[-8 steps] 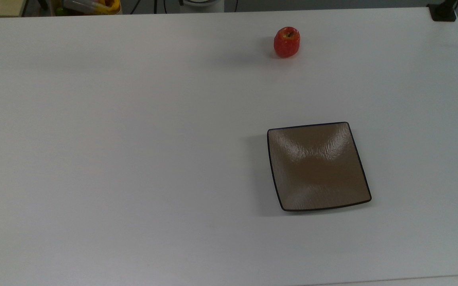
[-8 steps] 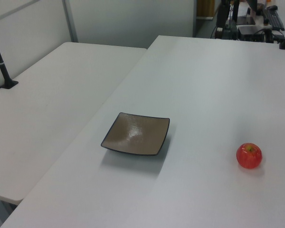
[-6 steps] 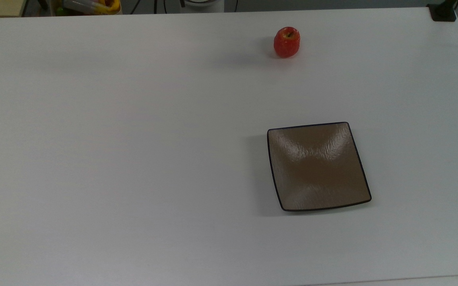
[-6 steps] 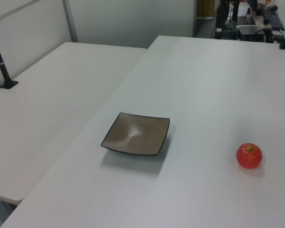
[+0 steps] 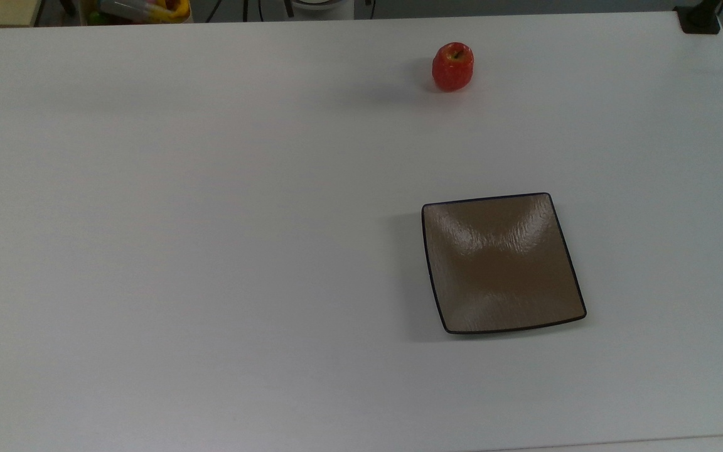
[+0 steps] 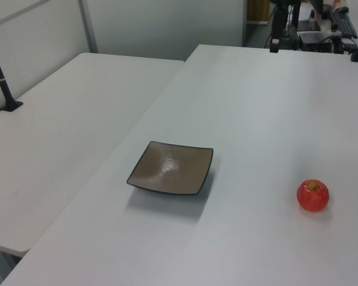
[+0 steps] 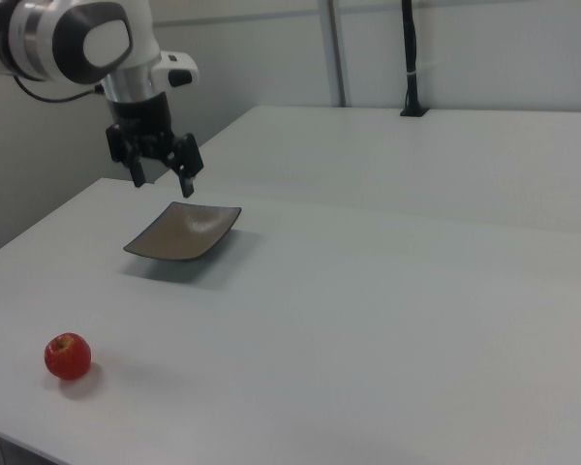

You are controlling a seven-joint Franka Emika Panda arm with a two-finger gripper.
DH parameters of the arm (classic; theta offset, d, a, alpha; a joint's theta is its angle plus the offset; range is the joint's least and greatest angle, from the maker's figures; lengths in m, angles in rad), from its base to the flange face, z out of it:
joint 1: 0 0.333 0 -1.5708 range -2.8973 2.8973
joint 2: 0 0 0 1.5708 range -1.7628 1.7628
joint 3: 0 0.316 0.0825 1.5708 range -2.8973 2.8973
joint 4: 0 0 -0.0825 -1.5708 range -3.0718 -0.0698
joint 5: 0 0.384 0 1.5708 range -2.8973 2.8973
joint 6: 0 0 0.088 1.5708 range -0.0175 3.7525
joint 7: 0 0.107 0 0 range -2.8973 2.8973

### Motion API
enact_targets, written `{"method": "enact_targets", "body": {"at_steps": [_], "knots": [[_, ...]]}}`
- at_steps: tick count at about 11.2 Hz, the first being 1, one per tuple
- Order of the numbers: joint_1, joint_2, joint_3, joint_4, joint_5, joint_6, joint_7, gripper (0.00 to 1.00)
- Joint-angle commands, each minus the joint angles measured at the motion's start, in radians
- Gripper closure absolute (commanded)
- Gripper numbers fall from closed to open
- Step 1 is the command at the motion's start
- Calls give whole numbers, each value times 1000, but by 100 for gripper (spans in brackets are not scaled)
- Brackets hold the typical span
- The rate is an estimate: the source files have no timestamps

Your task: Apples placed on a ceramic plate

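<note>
A: Since the small glossy red apple (image 7: 68, 356) sits alone on the white tabletop (image 5: 211, 220), well below and forward of the jaws in the right view, what does the approach require?

B: Descend vertically with the stem upright between the fingers. The two-finger gripper (image 7: 162, 166) hangs high with its jaws spread and empty, so no re-opening should be needed.

A: Where should contact fall?

B: At the widest girth; the skin looks slick, so a high pinch would likely squeeze it out.

A: And the destination?

B: The square brown-taupe ceramic plate (image 7: 184, 233) lies behind and beneath the jaws in the right view, well apart from the fruit. It carries nothing yet.
</note>
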Motion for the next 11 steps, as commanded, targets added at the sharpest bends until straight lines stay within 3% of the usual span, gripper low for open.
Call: {"method": "enact_targets", "body": {"at_steps": [1,3,5,7,11], "knots": [[51,-45,-2,-72,15,-103,-9,0],[85,-91,41,-124,18,-215,-6,0],[87,-175,171,-275,20,-205,74,0],[87,-185,249,-360,62,-180,188,0],[79,-177,413,-604,72,150,328,0]]}}
